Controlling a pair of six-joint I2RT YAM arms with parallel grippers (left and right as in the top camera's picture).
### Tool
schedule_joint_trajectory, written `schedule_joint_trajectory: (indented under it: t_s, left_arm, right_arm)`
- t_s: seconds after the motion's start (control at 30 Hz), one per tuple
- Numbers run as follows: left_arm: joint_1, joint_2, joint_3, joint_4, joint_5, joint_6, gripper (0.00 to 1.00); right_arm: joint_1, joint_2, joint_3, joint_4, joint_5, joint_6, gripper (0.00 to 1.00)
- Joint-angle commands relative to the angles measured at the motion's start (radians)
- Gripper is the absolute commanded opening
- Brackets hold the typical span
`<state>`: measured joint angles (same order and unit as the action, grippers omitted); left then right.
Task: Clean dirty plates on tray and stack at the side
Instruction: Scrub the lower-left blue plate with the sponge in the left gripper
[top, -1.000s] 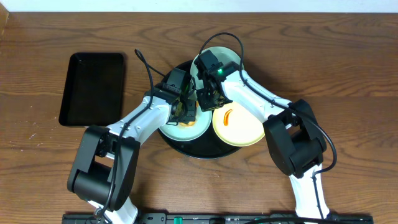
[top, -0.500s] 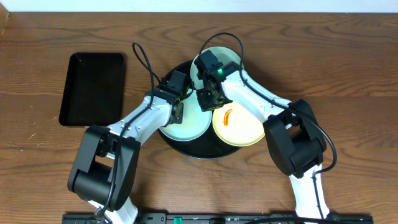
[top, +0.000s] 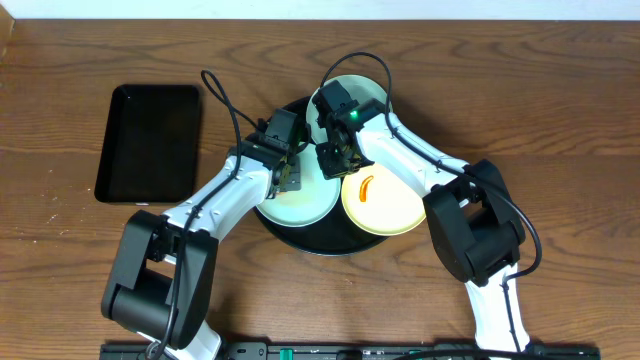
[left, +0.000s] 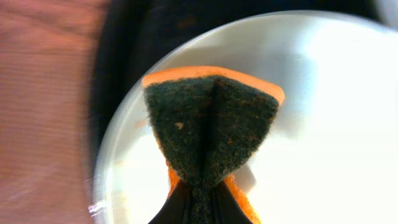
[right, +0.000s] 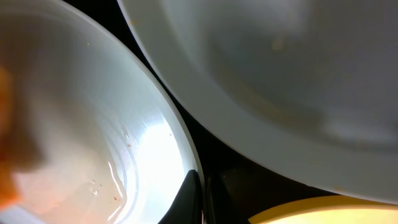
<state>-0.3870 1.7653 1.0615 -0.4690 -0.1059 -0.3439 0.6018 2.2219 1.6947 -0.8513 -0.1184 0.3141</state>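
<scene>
The round black tray (top: 322, 243) holds three plates. My left gripper (left: 200, 208) is shut on an orange sponge with a dark green scrub face (left: 211, 130), pressed on the near-left mint plate (top: 305, 208) close to its left rim. That plate (left: 323, 124) looks wet and mostly wiped. My right gripper (right: 202, 202) is shut on the same plate's right rim (right: 93, 124), one finger inside and one outside. Behind it sits a second mint plate (top: 362, 92) (right: 280, 74). A yellow plate (top: 385, 205) with an orange smear (top: 367, 187) lies to the right.
A rectangular black tray (top: 150, 140) lies on the wooden table (top: 560, 110) to the left of the round tray. Both arms cross over the round tray's middle, with their cables looping above the plates.
My left gripper has dragged the sponge from the mint plate's middle toward its back-left rim. The right gripper has kept its hold on the rim.
</scene>
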Motion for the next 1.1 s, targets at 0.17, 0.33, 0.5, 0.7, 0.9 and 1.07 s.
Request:
schedule_joint_trajectory:
  t_s: [0.17,0.33,0.5,0.7,0.9,1.07]
  left_arm:
    - [0.004,0.045,-0.012,0.087,0.159,-0.063,0.08]
    - [0.004,0.058,-0.012,0.093,0.143,-0.061,0.08]
    - [0.004,0.058,-0.012,0.071,-0.014,-0.05,0.08]
    - [0.006,0.065,-0.013,0.001,-0.177,0.012,0.08]
    - [0.024,0.083,-0.012,-0.024,-0.235,0.062,0.08]
    - [0.024,0.054,-0.002,-0.054,-0.3,0.061,0.08]
  right_arm:
    - [0.008,0.017,-0.003,0.002,0.01,0.003,0.01]
    - [0.008,0.017,-0.003,0.002,0.01,0.003,0.01]
    - [0.008,0.017,-0.003,0.0,0.01,0.003,0.01]
    - [0.008,0.017,-0.003,-0.002,0.01,0.003,0.01]
    - [0.008,0.017,-0.003,-0.003,0.01,0.003,0.01]
    - [0.007,0.017,-0.003,-0.003,0.01,0.003,0.01]
